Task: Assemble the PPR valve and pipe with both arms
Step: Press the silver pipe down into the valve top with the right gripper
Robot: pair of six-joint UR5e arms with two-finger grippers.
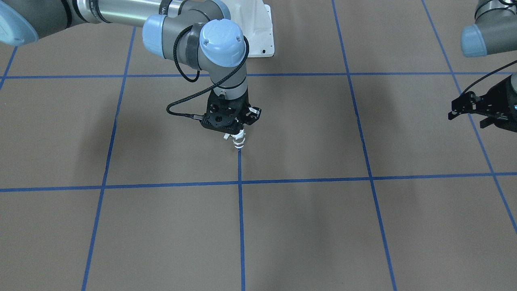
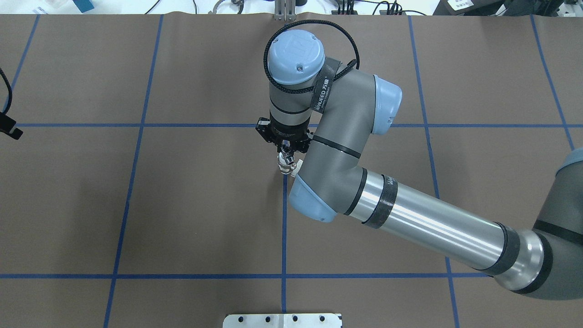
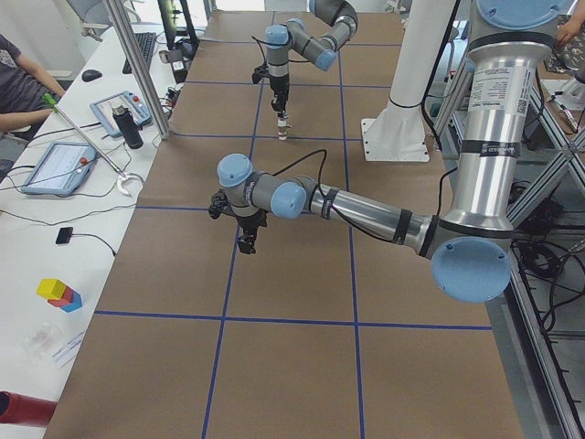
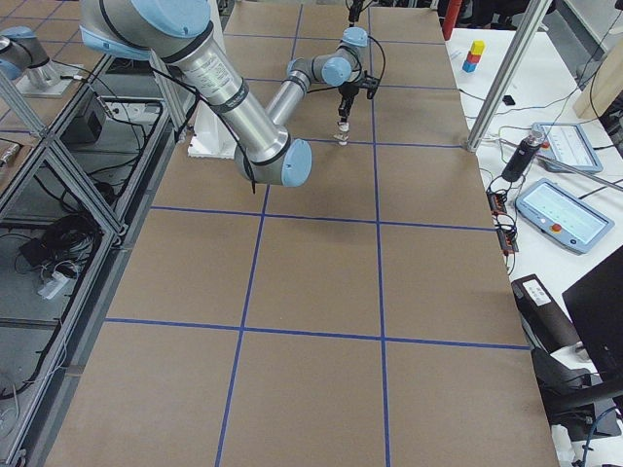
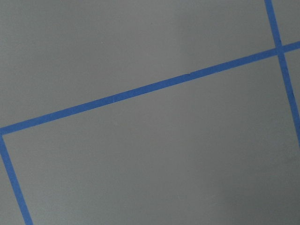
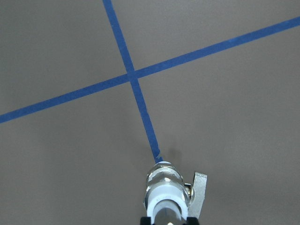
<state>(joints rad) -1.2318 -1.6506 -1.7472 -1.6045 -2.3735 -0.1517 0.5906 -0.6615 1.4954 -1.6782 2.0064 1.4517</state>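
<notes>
Fingers of your right gripper (image 1: 236, 135) are clamped on the PPR valve (image 1: 239, 142), held upright with its lower end at or just above the table (image 1: 307, 226). Left gripper (image 1: 470, 117) sits well apart, fingers spread, empty. You've no separate pipe in view, so I can't confirm the joint is made.

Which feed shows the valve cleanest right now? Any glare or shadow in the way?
Right wrist view: PPR valve large but slightly soft, cropped by the bottom edge. Front-facing view: small but clear, soft arm shadows on the table. Overhead view: partly hidden behind the right arm, glare on its metal tube.
</notes>
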